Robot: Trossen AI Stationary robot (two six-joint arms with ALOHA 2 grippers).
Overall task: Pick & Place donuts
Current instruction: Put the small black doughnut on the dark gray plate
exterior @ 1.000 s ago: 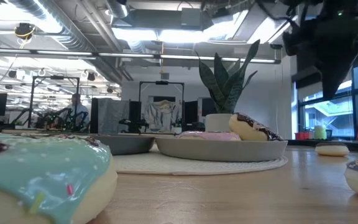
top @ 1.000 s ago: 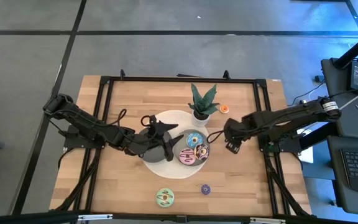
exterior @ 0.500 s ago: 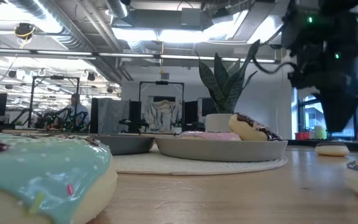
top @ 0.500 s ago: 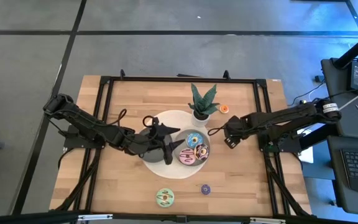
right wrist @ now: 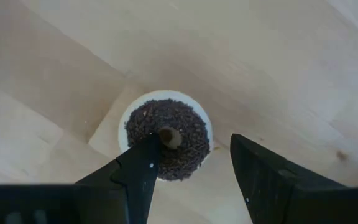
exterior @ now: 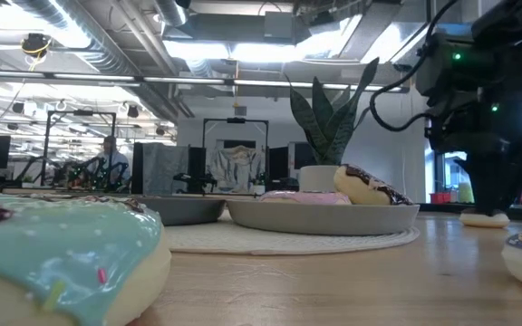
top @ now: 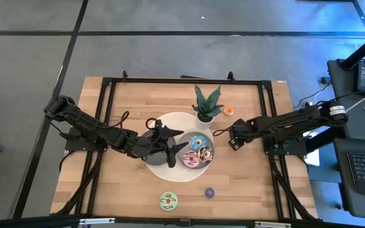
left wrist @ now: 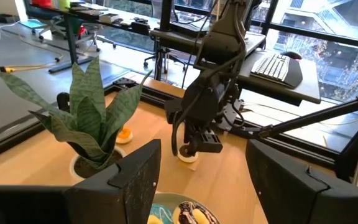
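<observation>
High view: the right gripper (top: 231, 140) sits low over the bench (top: 132, 101) just right of the grey dish (top: 209, 154) that holds three donuts (top: 198, 142), while the left gripper (top: 173, 147) waits over the white mat beside that dish. Low and left wrist views — the right gripper stands directly over a small donut (left wrist: 188, 156) lying flat on the bench near the potted plant (left wrist: 89, 124). Right wrist view — brown-sprinkled donut (right wrist: 166, 134) lies off-centre below the fingers (right wrist: 135, 171), spread wide, one tip over its middle, not closed on it.

Pale matt wood table (right wrist: 303, 56), rough brown-sprinkled donut (right wrist: 165, 134), glossy teal-iced donut (exterior: 62, 254)
</observation>
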